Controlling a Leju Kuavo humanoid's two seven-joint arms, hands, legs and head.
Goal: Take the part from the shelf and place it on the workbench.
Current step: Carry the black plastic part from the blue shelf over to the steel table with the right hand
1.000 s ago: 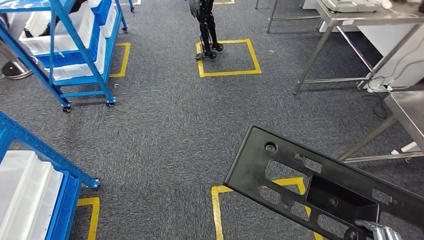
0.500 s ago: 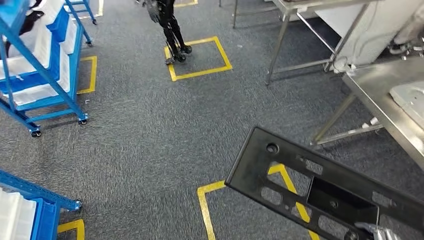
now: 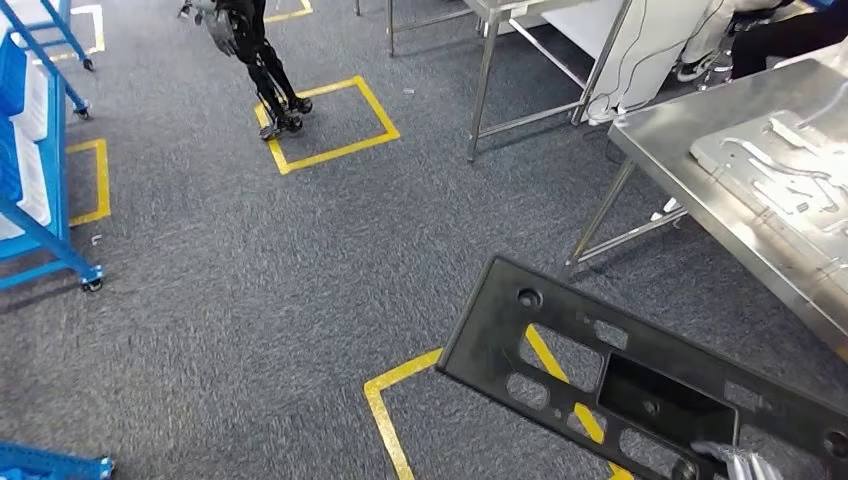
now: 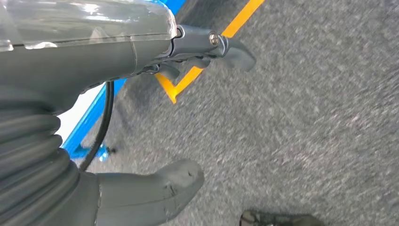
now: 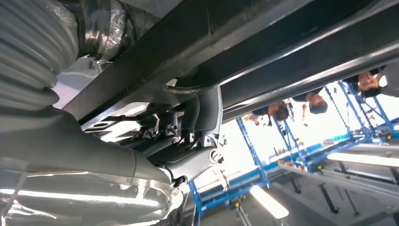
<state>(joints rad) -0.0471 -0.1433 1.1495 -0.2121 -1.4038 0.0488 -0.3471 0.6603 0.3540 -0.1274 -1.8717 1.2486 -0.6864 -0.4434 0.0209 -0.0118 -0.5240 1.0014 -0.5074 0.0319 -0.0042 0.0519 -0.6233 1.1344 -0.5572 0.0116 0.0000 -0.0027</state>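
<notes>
Your view has swung right over the last second: the blue shelf (image 3: 40, 150) slides off the left edge and the workbench (image 3: 700, 190) now fills the upper right. The right hand (image 3: 745, 462) grasps the part (image 3: 620, 375) at lower right, held over the floor. The left hand (image 4: 141, 141) hangs released. You're closing on the bench; placing remains.

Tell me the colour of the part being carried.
Black part, clearest in the head view.

Grey carpet floor (image 3: 300, 270), yellow tape squares (image 3: 330, 125); steel workbench (image 3: 690, 150) holds tray (image 3: 780, 160).
</notes>
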